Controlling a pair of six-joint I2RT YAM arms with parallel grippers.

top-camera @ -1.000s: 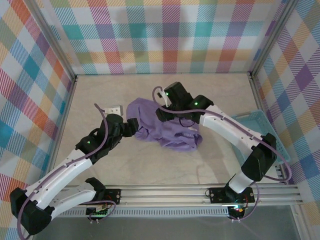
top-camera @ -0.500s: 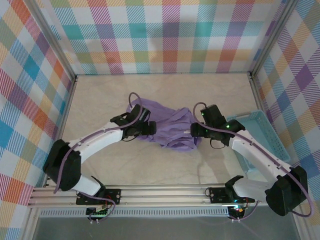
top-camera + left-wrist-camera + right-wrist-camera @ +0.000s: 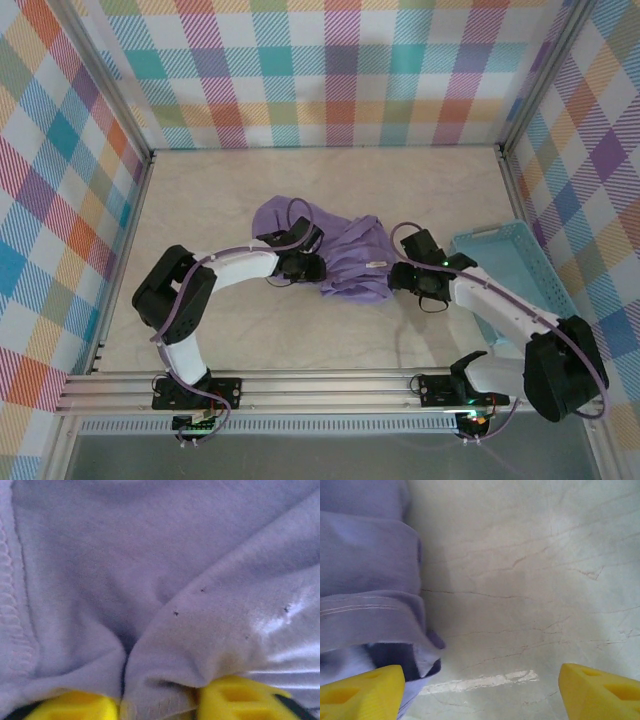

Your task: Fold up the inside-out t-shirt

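T-shirt (image 3: pixel 340 250) is a crumpled lavender heap mid-table, slightly right of centre. It's bunched, not spread, and seams and a stitched hem show, so it's inside out. Folding proper hasn't started, by the look of it; the step in hand looks like getting hold of it to open it out flat.

Left gripper (image 3: pixel 303 266) is on the heap's left side. In the left wrist view a ridge of fabric sits between the yellow fingers (image 3: pixel 235 700) and touches both. Can't tell whether it's truly clamped or just nested there.

Right gripper (image 3: pixel 400 278) is at the heap's right edge with fingers spread wide and the shirt's edge and bare table between them. Its left finger is just beside a rolled hem.

To do it well:
- left arm should confirm it has one layer or a seam, not a multi-layer wad, or the lift drags the whole lump
- right arm needs to shift left onto the hem before closing; from here it could shut on air
- grip opposite edges, then pull apart low over the table

Around: light blue basket (image 3: pixel 490 232) is at the right, near the right arm's elbow, so there's a snag risk on a wide outward swing. Plaid walls are well clear.
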